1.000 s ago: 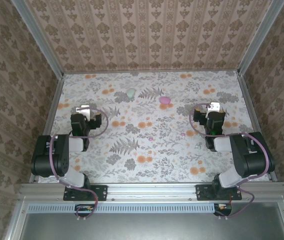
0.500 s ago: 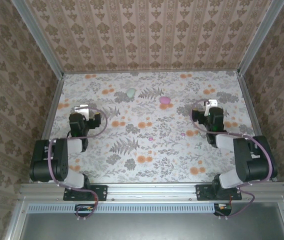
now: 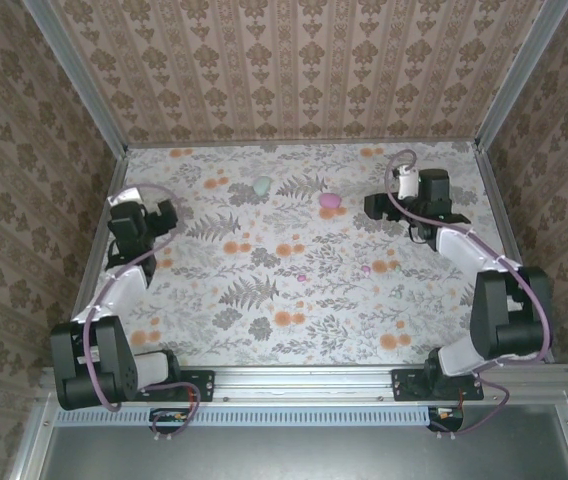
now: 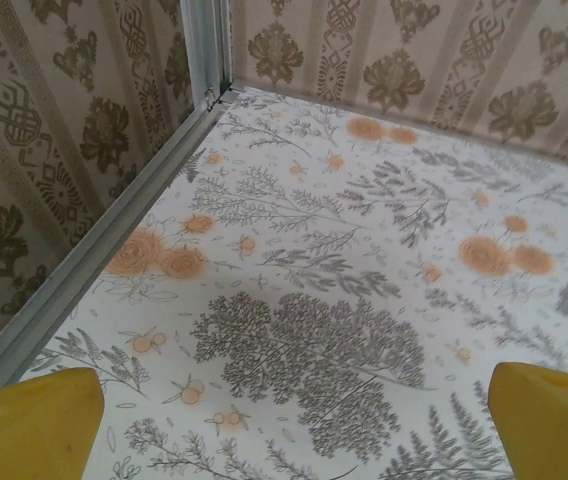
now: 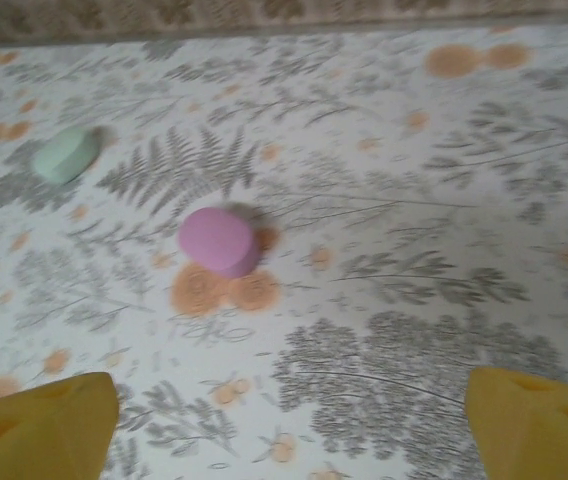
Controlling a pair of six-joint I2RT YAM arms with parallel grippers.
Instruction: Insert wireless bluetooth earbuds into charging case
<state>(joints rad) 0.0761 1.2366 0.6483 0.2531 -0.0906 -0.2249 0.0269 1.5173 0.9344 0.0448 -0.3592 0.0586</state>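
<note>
A pink case (image 3: 329,200) lies shut at the back middle of the flower-print table (image 3: 264,330), with a mint-green case (image 3: 262,185) to its left. Two tiny pink-purple earbuds rest nearer the front, one (image 3: 302,277) in the middle and one (image 3: 366,268) to its right. My right gripper (image 3: 376,207) hovers just right of the pink case, open, with nothing between its yellow fingertips (image 5: 524,420). From the right wrist the pink case (image 5: 217,241) is ahead on the left and the mint-green case (image 5: 65,155) farther left. My left gripper (image 3: 134,212) is by the left wall, open and empty (image 4: 294,430).
Patterned walls enclose the table on three sides. An aluminium rail (image 4: 94,260) runs along the left wall to the back corner post (image 4: 207,50), close to my left gripper. Orange flower prints dot the cloth.
Both arms have stretched out from their folded pose. The left gripper swung left toward the wall and back corner. The right gripper moved to the back and turned left toward the pink case.
</note>
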